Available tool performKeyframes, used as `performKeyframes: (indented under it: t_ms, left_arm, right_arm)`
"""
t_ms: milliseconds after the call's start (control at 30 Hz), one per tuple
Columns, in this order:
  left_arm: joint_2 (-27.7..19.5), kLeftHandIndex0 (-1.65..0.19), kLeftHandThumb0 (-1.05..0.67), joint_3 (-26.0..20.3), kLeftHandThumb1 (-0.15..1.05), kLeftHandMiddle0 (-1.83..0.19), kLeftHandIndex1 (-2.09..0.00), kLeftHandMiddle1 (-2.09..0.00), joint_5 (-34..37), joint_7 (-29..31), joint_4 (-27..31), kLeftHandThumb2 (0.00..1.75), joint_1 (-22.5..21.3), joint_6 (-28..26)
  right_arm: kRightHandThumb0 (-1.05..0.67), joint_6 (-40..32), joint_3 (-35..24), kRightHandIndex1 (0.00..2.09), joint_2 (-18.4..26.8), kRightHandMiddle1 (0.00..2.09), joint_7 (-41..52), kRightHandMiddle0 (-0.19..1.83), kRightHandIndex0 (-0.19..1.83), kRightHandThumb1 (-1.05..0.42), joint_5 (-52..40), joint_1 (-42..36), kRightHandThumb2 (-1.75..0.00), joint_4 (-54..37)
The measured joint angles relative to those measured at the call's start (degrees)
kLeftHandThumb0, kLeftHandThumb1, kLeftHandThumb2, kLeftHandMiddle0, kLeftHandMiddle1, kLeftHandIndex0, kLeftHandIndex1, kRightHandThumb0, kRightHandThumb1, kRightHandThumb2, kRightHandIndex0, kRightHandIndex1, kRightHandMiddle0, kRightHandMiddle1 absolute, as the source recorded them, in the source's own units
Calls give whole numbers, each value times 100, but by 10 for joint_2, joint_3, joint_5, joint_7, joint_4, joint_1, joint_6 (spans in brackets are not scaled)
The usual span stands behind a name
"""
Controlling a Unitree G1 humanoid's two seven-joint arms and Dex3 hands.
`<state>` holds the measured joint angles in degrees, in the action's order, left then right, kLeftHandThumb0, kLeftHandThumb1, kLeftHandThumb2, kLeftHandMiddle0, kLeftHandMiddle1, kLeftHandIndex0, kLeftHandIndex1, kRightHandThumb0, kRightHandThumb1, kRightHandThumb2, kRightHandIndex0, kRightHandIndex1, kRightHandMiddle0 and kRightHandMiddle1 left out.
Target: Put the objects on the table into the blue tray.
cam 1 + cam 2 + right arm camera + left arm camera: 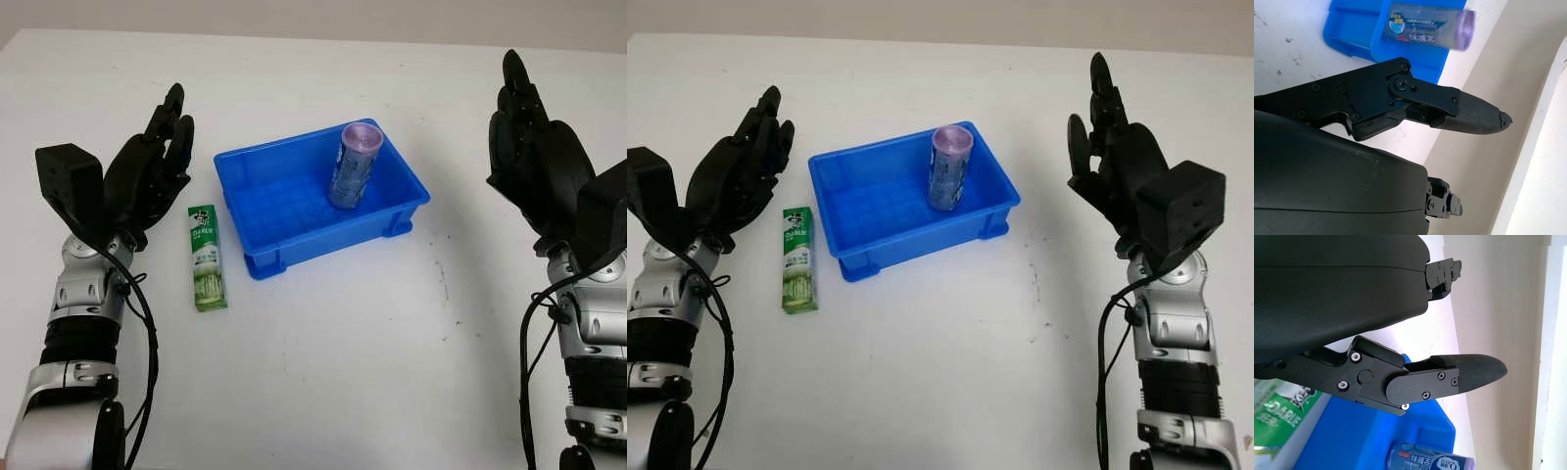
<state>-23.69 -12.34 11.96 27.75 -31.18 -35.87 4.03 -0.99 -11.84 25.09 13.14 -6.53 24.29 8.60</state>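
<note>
The blue tray (294,211) sits on the white surface (372,372) near its middle, set at a slight angle. Inside the tray, at its far right corner, a cylindrical container with a purple lid (353,164) stands clear of the tray's right wall. A green rectangular box (207,257) lies flat on the surface just beside the tray's left side, apart from it, its long axis running toward the robot. The left hand (147,171) is raised above the surface to the left of the green box, open and holding nothing. The right hand (1117,166) is raised well to the right of the tray, likewise open and holding nothing. Neither hand touches any object.
</note>
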Motion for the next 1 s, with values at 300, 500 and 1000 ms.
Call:
performKeyframes:
  t_ms: [300, 500, 1000]
  left_arm:
    - [-120, -1, -71, 8, 101, 4, -7, -6, -18, 164, -60, 12, -7, 101]
    - [-204, -2, -74, 42, 88, 5, -6, -5, -61, 234, -23, 3, -24, 84]
    - [-312, 9, -60, 94, 87, 10, -4, -5, -194, 250, 66, 7, 4, 249]
  right_arm:
    - [-77, -39, -7, 0, -11, 0, -10, -19, -19, -105, -12, -22, -71, -25]
    - [-76, -46, -6, 0, -12, 0, -10, -19, -19, -105, -11, -23, -71, -34]
    - [-76, -49, -3, 0, -14, 0, -8, -19, -19, -105, -9, -21, -71, -34]
